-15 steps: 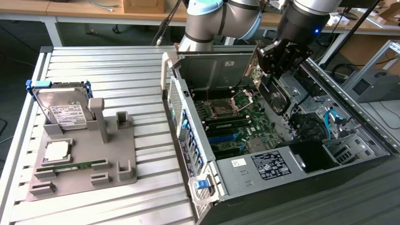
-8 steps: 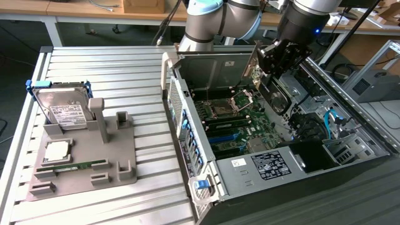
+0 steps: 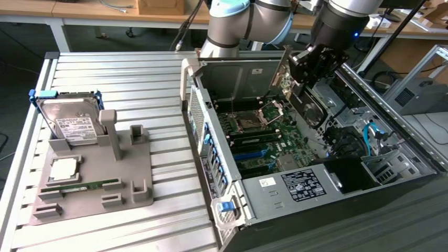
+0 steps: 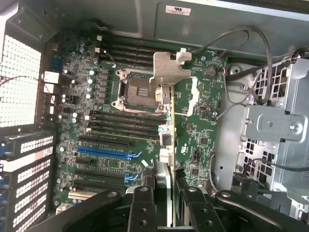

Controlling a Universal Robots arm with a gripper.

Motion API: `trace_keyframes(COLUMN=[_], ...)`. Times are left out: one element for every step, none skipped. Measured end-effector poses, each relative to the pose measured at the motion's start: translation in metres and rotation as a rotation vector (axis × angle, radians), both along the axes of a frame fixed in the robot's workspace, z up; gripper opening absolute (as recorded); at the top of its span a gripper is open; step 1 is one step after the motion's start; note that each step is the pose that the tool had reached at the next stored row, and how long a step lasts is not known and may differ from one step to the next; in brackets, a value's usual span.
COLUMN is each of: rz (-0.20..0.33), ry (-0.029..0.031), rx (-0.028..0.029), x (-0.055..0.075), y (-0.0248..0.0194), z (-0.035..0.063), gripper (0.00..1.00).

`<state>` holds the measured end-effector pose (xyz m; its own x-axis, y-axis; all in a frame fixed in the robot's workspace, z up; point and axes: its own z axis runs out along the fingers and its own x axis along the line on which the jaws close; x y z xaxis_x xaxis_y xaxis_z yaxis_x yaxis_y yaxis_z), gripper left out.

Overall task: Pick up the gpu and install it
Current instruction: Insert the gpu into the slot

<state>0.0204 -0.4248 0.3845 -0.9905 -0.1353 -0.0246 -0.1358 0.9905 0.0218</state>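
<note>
So the gpu [image 4: 172, 126], a thin dark circuit card with a pale metal bracket at one end, is picked up but not seated yet. It hangs edge-on over the green motherboard [image 4: 111, 121] in the open grey computer case [image 3: 315, 194]. The black gripper [image 4: 171, 195] is clamped on the end opposite the bracket.

Here's my arm [image 3: 255, 21]: rounded silver-grey joints, pale blue caps, a small blue light [image 3: 356, 35] glowing by the wrist. My gripper [image 4: 165, 191] is black, its fingers [image 4: 141, 208] dotted with screws.
</note>
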Motion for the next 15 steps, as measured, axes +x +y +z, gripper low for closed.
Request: trace_keyframes(rz=[0.005, 0.01, 0.015, 0.02, 0.025, 0.029, 0.034, 0.041, 0.045, 0.05, 0.055, 0.06, 0.064, 0.069, 0.073], ry=[0.0, 0.0001, 0.0, 0.0, 0.0, 0.0, 0.0, 0.0, 0.0, 0.0, 0.0, 0.0, 0.0, 0.0, 0.0], rx=[0.0, 0.0, 0.0, 0.0, 0.0, 0.0, 0.0, 0.0, 0.0001, 0.0, 0.0, 0.0, 0.0, 0.0, 0.0], x=[0.0, 0.0, 0.0, 0.0, 0.0, 0.0, 0.0, 0.0, 0.0, 0.0, 0.0, 0.0, 0.0, 0.0, 0.0], y=[0.0, 0.0, 0.0, 0.0, 0.0, 0.0, 0.0, 0.0, 0.0, 0.0, 0.0, 0.0, 0.0, 0.0, 0.0], z=[0.0, 0.0, 0.0, 0.0, 0.0, 0.0, 0.0, 0.0, 0.0, 0.0, 0.0, 0.0, 0.0, 0.0, 0.0], gripper=[0.27, 0.27, 0.27, 0.27, 0.27, 0.27, 0.27, 0.27, 0.27, 0.27, 0.27, 0.27, 0.27, 0.27, 0.27])
